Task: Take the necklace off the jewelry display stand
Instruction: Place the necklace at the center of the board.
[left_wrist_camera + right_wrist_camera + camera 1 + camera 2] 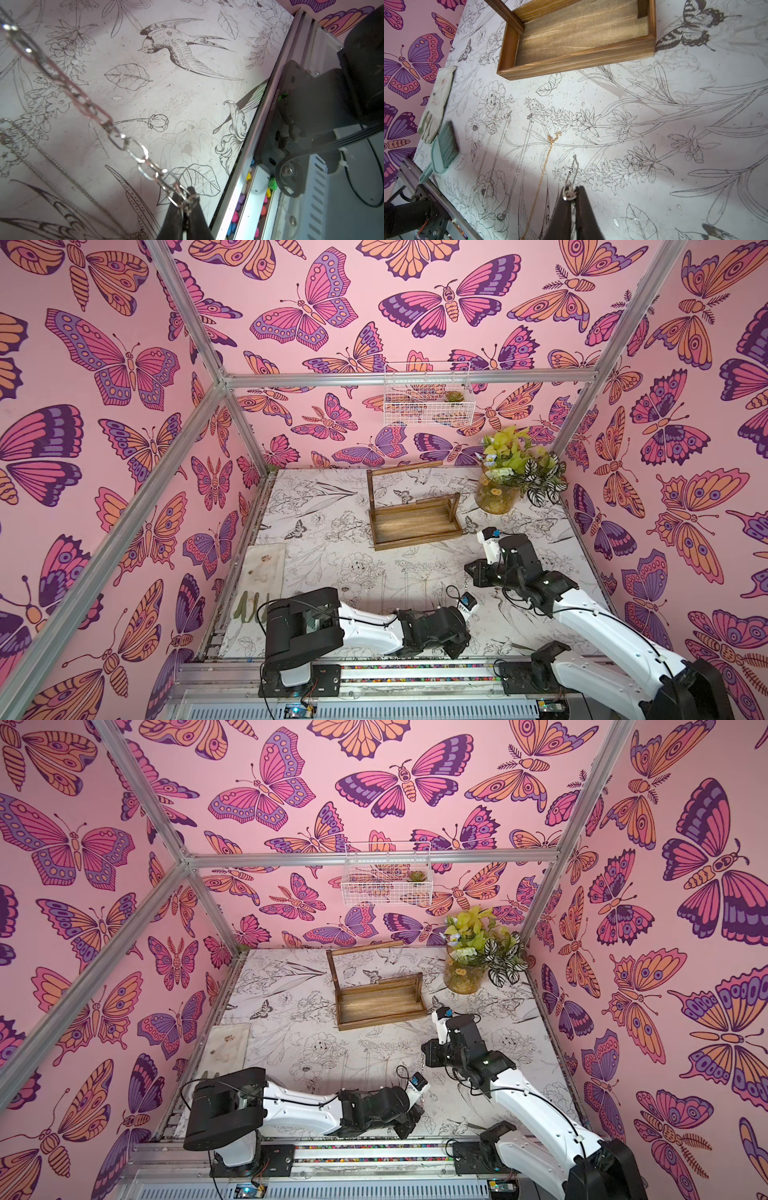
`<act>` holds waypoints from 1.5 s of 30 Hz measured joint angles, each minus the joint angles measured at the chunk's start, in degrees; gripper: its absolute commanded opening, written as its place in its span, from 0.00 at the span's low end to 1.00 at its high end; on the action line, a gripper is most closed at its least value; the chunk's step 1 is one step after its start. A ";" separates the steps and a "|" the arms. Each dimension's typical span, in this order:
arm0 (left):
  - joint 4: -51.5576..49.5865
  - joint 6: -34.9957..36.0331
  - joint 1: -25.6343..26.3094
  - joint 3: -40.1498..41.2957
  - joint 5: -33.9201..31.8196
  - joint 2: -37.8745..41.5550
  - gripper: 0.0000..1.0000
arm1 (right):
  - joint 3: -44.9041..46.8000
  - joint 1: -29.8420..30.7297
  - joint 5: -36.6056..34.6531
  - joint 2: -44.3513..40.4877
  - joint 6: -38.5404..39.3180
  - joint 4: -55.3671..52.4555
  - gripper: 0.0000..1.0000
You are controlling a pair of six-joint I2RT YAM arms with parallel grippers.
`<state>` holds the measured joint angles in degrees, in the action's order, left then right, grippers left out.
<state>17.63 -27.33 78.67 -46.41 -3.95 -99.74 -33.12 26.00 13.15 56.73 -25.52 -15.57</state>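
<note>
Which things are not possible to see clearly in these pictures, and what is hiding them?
- Chain necklace: left wrist view, far end blurred and cut by the edge; too small to follow in both top views.
- Jewelry display stand: right wrist view, upper part cut off by the edge.
- Gold necklace: right wrist view, lower end cut by the edge.

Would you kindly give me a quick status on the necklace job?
Left tool shut on chunky silver necklace. Right tool shut on same necklace. Jewelry display stand bare. Thin chains lie on table below.
</note>
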 measured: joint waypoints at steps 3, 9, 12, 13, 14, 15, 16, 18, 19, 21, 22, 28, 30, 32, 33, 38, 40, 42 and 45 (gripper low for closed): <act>0.61 -0.37 0.11 0.20 0.02 -0.79 0.00 | 0.76 0.02 0.02 0.26 -0.24 0.70 0.00; 0.98 -1.53 0.28 0.35 0.09 -1.90 0.00 | 2.34 0.37 0.02 1.97 -0.83 2.12 0.00; 1.27 -1.95 0.74 0.35 0.31 -2.23 0.00 | 2.71 0.42 0.04 3.48 -1.14 2.86 0.00; 1.40 -2.14 0.87 0.35 0.42 -2.29 0.00 | 2.80 0.48 0.04 3.98 -1.25 3.10 0.00; 1.60 -2.38 1.05 0.35 0.50 -2.36 0.00 | 2.86 0.55 0.09 4.48 -1.29 3.41 0.00; 1.73 -2.62 1.20 0.37 0.50 -2.40 0.00 | 2.97 0.68 0.17 4.90 -1.29 3.69 0.00; 1.75 -2.91 1.36 0.35 0.48 -2.40 0.00 | 3.08 0.76 0.26 5.42 -1.29 3.93 0.00; 1.73 -3.45 1.66 0.35 0.39 -2.47 0.00 | 3.21 0.87 0.48 6.36 -1.29 4.22 0.00; 1.64 -3.72 1.81 0.33 0.24 -2.58 0.00 | 3.34 0.96 0.52 6.78 -1.29 4.35 0.00; 1.09 -4.11 2.03 0.11 -0.11 -2.97 0.00 | 3.61 1.09 0.63 7.39 -1.29 4.68 0.00; 0.63 -4.28 2.12 -0.11 -0.22 -3.26 0.00 | 3.69 1.11 0.66 7.61 -1.29 4.79 0.00; -1.29 -5.16 2.40 -1.51 -0.72 -4.57 0.00 | 4.15 1.11 0.61 8.26 -1.25 5.64 0.00; -1.68 -5.38 2.40 -2.05 -0.72 -5.16 0.00 | 4.17 1.16 0.61 8.87 -1.22 5.86 0.00; -2.27 -5.70 2.40 -2.54 -0.72 -5.68 0.00 | 4.31 1.16 0.61 9.55 -1.22 6.34 0.00; -2.36 -5.99 2.40 -2.73 -0.76 -5.81 0.00 | 4.42 1.16 0.61 9.97 -1.22 6.60 0.00; -2.75 -6.86 2.47 -3.17 -0.85 -6.03 0.00 | 4.74 1.16 0.55 11.74 -1.09 7.56 0.00; -2.97 -7.08 2.47 -3.28 -0.87 -6.03 0.00 | 4.74 1.16 0.42 12.00 -1.09 7.69 0.00; -3.19 -7.37 2.47 -3.41 -0.87 -6.05 0.00 | 4.74 1.16 0.42 12.07 -1.09 7.74 0.00; -3.58 -7.69 2.49 -3.61 -0.85 -6.10 0.05 | 4.74 1.16 0.35 12.31 -1.09 7.74 0.00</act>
<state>14.04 -35.03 81.17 -50.02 -4.80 -105.84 -28.38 27.16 13.50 69.04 -26.61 -7.84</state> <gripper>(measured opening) 0.067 0.094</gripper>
